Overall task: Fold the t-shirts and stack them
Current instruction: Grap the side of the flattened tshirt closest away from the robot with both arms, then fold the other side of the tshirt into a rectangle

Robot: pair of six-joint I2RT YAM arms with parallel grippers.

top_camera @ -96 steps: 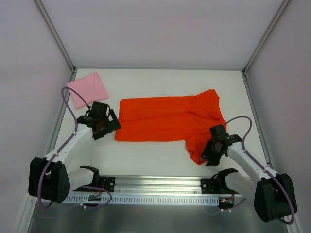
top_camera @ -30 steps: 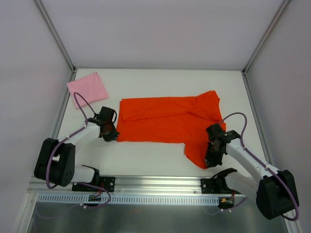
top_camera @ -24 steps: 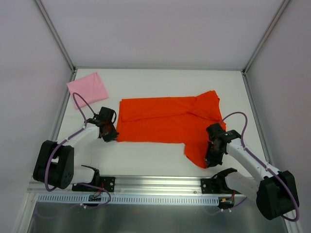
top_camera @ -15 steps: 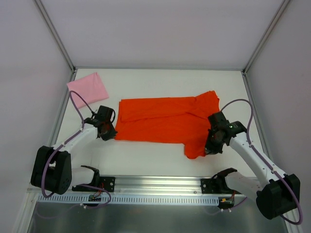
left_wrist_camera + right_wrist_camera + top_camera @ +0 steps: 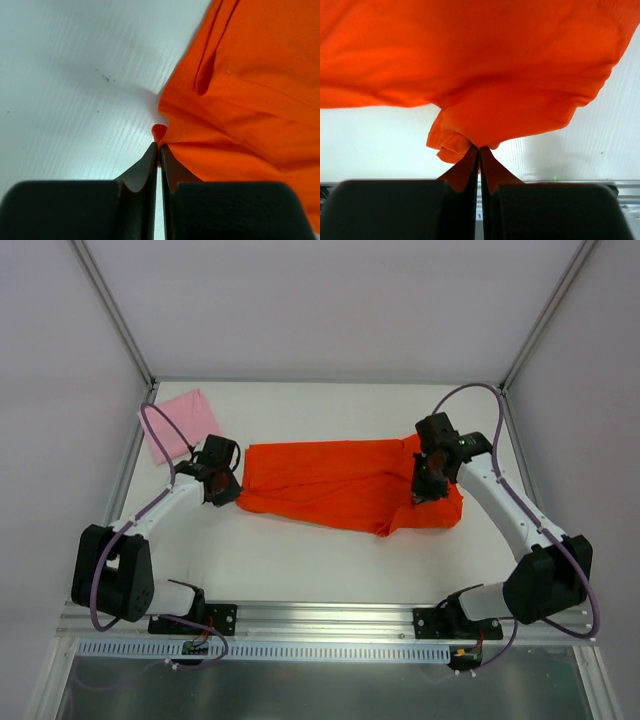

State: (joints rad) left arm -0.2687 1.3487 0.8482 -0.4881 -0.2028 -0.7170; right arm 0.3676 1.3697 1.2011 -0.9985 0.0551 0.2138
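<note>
Bright orange-red cloth t-shirt (image 5: 330,485) lies centre, long axis 9-to-3. Left gripper (image 5: 159,147) pinches its 9 o'clock corner, right gripper (image 5: 479,150) its 3 o'clock hem. Light pink folded cloth square (image 5: 182,425) at 10 o'clock, nearer the left one.

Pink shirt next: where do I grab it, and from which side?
Probably the corner of the pink shirt nearest the orange shirt, approached from the table's middle: it lies flat, folded square, other sides crowding the left wall.
</note>
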